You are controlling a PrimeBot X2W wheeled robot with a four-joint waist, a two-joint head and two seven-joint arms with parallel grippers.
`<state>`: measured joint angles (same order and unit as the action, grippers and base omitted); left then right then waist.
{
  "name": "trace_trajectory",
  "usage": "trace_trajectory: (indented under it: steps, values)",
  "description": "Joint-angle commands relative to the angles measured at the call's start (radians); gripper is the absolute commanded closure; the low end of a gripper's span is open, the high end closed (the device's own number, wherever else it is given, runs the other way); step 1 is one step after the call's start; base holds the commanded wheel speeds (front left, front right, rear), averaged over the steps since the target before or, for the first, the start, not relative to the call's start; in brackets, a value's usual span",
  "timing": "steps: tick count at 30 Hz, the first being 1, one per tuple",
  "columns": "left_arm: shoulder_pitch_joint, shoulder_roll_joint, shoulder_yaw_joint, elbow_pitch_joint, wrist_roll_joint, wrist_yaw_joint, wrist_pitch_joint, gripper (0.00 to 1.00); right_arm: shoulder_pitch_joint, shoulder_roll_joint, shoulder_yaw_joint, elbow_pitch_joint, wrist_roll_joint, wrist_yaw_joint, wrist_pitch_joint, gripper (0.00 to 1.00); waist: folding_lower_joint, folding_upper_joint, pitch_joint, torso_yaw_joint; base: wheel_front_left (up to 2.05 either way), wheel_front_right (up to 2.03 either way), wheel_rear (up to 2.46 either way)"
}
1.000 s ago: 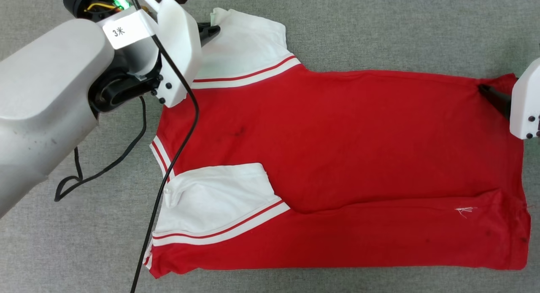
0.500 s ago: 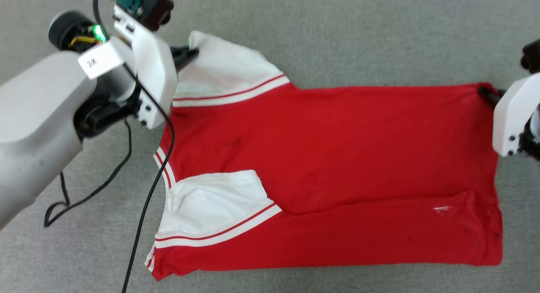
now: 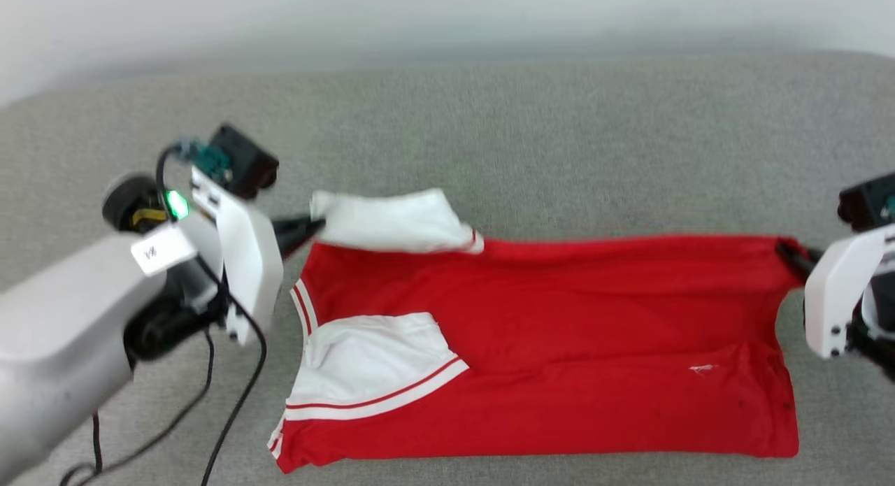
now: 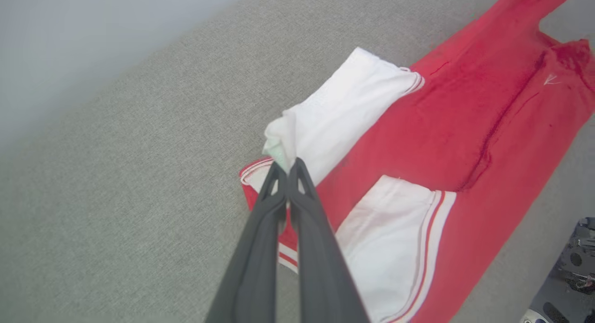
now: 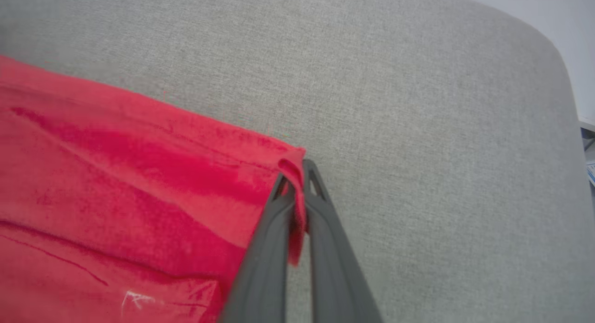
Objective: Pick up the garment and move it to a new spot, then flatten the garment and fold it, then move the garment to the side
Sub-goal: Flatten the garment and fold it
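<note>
now the left gripper [image 4: 288,167] has its 2 dark fingers pressed together on the tip of the far white sleeve [image 4: 344,114] of the garment [image 3: 559,318], pinching a small bunch of white cloth that pokes out just past the fingertips. the right gripper [image 5: 297,172] is likewise closed, with the red hem corner caught between its fingers and a fold of cloth wrapped over the tips. the garment spans the gap between the 2 grippers on the grey fabric surface [image 3: 531,143], its far edge drawn straight from pinch to pinch. the other white sleeve [image 3: 370,360] lies folded onto the red body, nearer the left gripper. a black cable [image 3: 238,402] hangs beside that arm.
</note>
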<state>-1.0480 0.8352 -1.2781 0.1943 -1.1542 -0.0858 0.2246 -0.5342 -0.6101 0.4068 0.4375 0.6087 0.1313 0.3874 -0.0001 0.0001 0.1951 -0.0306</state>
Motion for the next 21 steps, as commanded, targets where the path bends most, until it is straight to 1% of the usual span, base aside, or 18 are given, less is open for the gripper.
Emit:
trace_trajectory:
  steps: [1,8,12,17,21]
  values:
    - [0.033,0.007,-0.001,-0.012,-0.007,0.008,-0.006,1.00,0.023,-0.006,0.002,-0.011,0.009,-0.001,-0.007,1.00,0.0001,-0.0001,-0.027,0.007,0.00,0.00,0.00]
    - [0.201,0.055,-0.002,-0.090,-0.040,0.071,-0.047,1.00,0.159,-0.020,-0.003,-0.066,0.053,-0.001,-0.029,1.00,0.0001,-0.0001,-0.079,0.008,0.00,0.00,0.00]
    - [0.300,0.077,-0.002,-0.127,-0.067,0.096,-0.072,1.00,0.247,-0.027,-0.019,-0.094,0.082,-0.001,-0.036,1.00,0.0001,-0.0001,-0.101,0.010,0.00,0.00,0.00]
    - [0.402,0.078,-0.002,-0.130,-0.085,0.111,-0.086,1.00,0.336,-0.016,-0.035,-0.104,0.106,-0.001,-0.032,1.00,0.0001,-0.0001,-0.105,0.009,0.00,0.00,0.00]
    - [0.453,0.053,-0.001,-0.087,-0.089,0.098,-0.079,1.00,0.373,0.006,-0.035,-0.082,0.116,-0.001,-0.018,1.00,0.0001,-0.0001,-0.096,0.006,0.00,0.00,0.00]
